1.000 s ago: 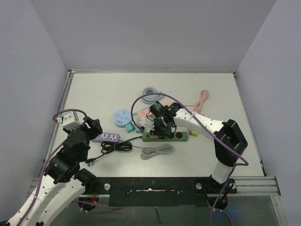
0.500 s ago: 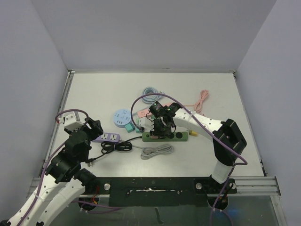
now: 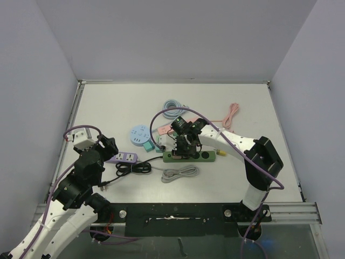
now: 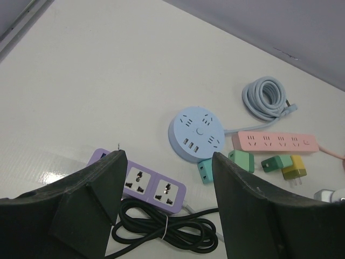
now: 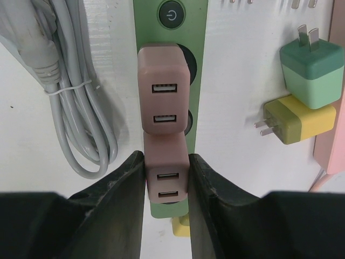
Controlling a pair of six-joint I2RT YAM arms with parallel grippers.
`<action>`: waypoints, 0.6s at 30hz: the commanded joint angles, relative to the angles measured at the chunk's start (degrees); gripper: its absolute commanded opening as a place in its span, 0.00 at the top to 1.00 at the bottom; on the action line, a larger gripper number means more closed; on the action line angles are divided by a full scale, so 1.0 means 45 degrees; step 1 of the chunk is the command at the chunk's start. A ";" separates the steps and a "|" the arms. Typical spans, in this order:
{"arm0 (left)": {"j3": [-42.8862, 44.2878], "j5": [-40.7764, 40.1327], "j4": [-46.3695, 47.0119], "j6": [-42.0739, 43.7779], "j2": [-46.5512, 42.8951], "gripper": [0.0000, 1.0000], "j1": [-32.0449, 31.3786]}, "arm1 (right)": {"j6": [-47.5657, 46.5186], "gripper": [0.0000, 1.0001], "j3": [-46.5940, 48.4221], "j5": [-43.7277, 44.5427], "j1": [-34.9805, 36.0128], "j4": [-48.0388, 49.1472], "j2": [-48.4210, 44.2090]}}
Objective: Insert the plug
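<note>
White tabletop (image 3: 108,102), boxed by pale lavender walls (image 3: 178,38) on three sides. From above, the green power strip (image 3: 202,156) lies mid-table with the right gripper (image 3: 182,148) down on its left end. The left gripper (image 3: 107,144) hovers beside a purple strip (image 3: 125,157).

At the left wrist, the jaws are spread wide and hold nothing. Beyond them lie a round blue hub (image 4: 198,134) and a pink strip (image 4: 275,142).

At the right wrist, the jaws are clamped on the dusty pink plug (image 5: 166,175), a rounded block with two USB ports. It sits over the green strip, touching a second pink plug (image 5: 164,91). I cannot tell how deep it is seated. A grey cable (image 5: 64,108) lies left; a teal adapter (image 5: 312,75) and a yellow adapter (image 5: 299,124) lie right.
</note>
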 commanded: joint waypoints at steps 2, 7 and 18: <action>0.0059 -0.0128 0.0657 0.0149 -0.0066 0.37 0.0046 | -0.0247 1.00 -0.0477 0.1679 -0.0355 0.2014 0.0608; 0.0059 -0.0148 0.0676 0.0156 -0.0051 0.37 0.0055 | 0.0410 1.00 -0.0432 0.2079 -0.0445 0.2631 0.0561; 0.0020 -0.0176 0.0700 0.0143 -0.0050 0.37 0.0050 | -0.0684 1.00 -0.0910 0.2241 -0.0330 0.2438 0.0316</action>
